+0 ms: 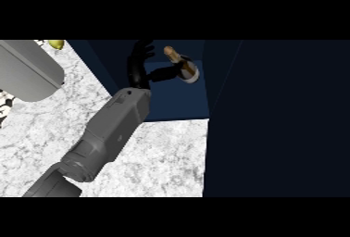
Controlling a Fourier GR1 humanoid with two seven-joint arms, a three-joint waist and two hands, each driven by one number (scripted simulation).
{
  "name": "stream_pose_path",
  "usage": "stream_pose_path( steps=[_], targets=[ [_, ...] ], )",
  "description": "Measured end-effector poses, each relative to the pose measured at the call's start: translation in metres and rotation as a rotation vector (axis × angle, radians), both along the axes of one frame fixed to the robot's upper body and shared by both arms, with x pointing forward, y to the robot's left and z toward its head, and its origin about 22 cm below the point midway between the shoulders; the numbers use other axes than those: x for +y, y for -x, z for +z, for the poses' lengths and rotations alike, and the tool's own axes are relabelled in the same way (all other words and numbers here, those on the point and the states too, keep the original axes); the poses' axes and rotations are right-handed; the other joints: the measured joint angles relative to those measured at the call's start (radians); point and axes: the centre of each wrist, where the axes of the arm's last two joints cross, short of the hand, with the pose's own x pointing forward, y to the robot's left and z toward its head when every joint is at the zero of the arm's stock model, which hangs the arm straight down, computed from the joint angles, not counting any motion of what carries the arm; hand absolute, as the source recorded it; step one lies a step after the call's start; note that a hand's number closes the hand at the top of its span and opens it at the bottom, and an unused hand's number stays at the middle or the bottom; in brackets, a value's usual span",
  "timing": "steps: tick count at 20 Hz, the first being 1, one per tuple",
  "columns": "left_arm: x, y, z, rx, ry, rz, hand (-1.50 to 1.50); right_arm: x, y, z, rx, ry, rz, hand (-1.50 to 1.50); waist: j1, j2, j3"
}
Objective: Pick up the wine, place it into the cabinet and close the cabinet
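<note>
Wine: bottle up at twelve o'clock, lying tilted inside the dark blue cabinet, cork-coloured neck pointing to eleven, pale round base facing four.
Hand on it: one black hand is at the bottle, thumb stretched across to its body, fingers arched above at eleven o'clock of the base; looks open, not closed around the bottle, though the dark interior hides part of the contact.
Which hand: cannot tell for sure; it comes in from seven o'clock, lower left of the view, so I read it as the left.
Forearm: grey forearm runs diagonally from seven o'clock up to the cabinet opening, crossing the counter.
Other hand: nowhere in view.
Counter: white marbled counter fills six to nine o'clock.
Cabinet door: big dark panel covers the three o'clock side.
Far corner: grey rounded object at ten o'clock, a small yellow-green thing just beyond it.
</note>
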Motion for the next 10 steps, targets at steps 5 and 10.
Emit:
stream_pose_path(
  steps=[5, 10],
  targets=[
    [0.0019, -0.0023, -0.0006, 0.026, -0.047, 0.0, -1.5, 0.0008, 0.0012, -0.0007, 0.003, -0.006, 0.006, -1.5, -0.002, -0.001, 0.0],
    [0.0058, -0.0036, -0.002, 0.026, -0.074, 0.012, -1.5, 0.0022, 0.0016, -0.0022, -0.005, -0.01, 0.021, -1.5, -0.012, 0.001, 0.001]
  ],
)
